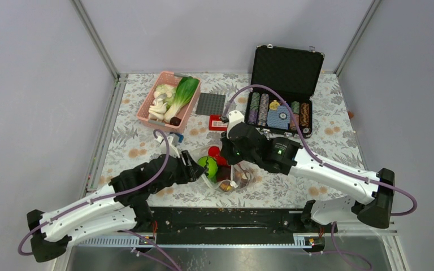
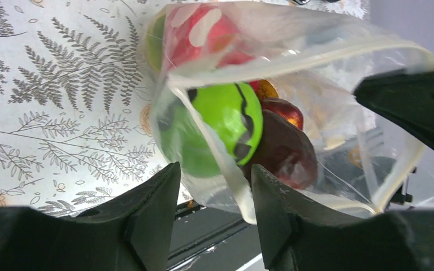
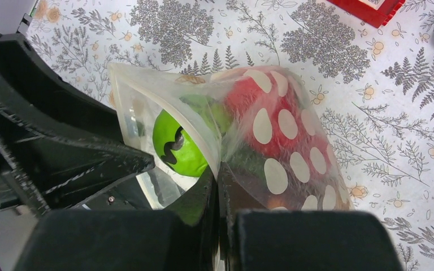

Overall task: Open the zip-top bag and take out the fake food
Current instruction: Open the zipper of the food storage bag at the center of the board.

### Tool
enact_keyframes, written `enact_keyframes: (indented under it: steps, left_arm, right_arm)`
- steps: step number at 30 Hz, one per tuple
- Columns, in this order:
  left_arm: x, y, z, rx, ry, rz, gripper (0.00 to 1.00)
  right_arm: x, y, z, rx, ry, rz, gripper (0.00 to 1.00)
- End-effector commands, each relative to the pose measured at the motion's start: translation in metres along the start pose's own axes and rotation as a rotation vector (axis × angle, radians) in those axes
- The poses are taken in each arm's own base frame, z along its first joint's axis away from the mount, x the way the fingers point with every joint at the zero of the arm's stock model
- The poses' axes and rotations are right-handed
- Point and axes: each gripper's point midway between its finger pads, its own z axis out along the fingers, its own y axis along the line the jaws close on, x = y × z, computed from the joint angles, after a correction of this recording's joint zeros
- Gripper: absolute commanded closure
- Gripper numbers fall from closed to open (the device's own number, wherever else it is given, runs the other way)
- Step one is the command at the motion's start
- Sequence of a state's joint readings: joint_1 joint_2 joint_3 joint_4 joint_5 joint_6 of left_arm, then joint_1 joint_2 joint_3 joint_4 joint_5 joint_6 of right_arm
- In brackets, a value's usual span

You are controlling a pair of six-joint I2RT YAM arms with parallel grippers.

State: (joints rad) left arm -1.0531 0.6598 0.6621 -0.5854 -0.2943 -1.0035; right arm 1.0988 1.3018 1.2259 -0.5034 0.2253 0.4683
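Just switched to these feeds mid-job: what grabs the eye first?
The dotted bag at the table's front centre, mouth gaping, with a bright green melon inside. The right claw pinches one lip. Behind, an open chip case stands at back right.

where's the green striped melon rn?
Green striped plastic melon: inside the clear dotted plastic zip-top bag, front-centre in the top external view, beside a dark maroon piece.
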Motion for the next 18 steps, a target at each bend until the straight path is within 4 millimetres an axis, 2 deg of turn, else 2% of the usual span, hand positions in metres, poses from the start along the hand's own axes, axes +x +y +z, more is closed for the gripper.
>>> enact_keyframes:
  steps: [1, 5, 7, 9, 11, 15, 18]
  left_arm:
    - [-0.009, 0.007, 0.008, -0.042, -0.069, -0.033, 0.5]
    - [-0.016, 0.0, 0.012, -0.009, -0.114, -0.063, 0.51]
    - [-0.019, -0.004, 0.014, 0.004, -0.126, -0.07, 0.54]
    - [-0.021, -0.006, 0.016, 0.003, -0.131, -0.069, 0.66]
    - [-0.022, -0.007, 0.017, 0.0, -0.133, -0.067, 0.74]
    - [-0.025, -0.012, 0.02, -0.001, -0.136, -0.042, 1.0]
    - [-0.03, -0.019, 0.025, 0.002, -0.134, 0.019, 1.0]
  right_arm:
    - [-0.019, 0.006, -0.011, -0.033, -0.088, 0.04, 1.0]
    - [-0.017, 0.005, -0.011, -0.035, -0.088, 0.046, 1.0]
    - [-0.016, 0.005, -0.012, -0.038, -0.085, 0.049, 1.0]
    - [-0.014, 0.005, -0.012, -0.036, -0.084, 0.05, 1.0]
    - [-0.012, 0.002, -0.012, -0.028, -0.085, 0.05, 1.0]
    - [-0.009, -0.01, -0.017, 0.015, -0.096, 0.05, 1.0]
    - [-0.008, -0.018, -0.025, 0.037, -0.102, 0.051, 1.0]
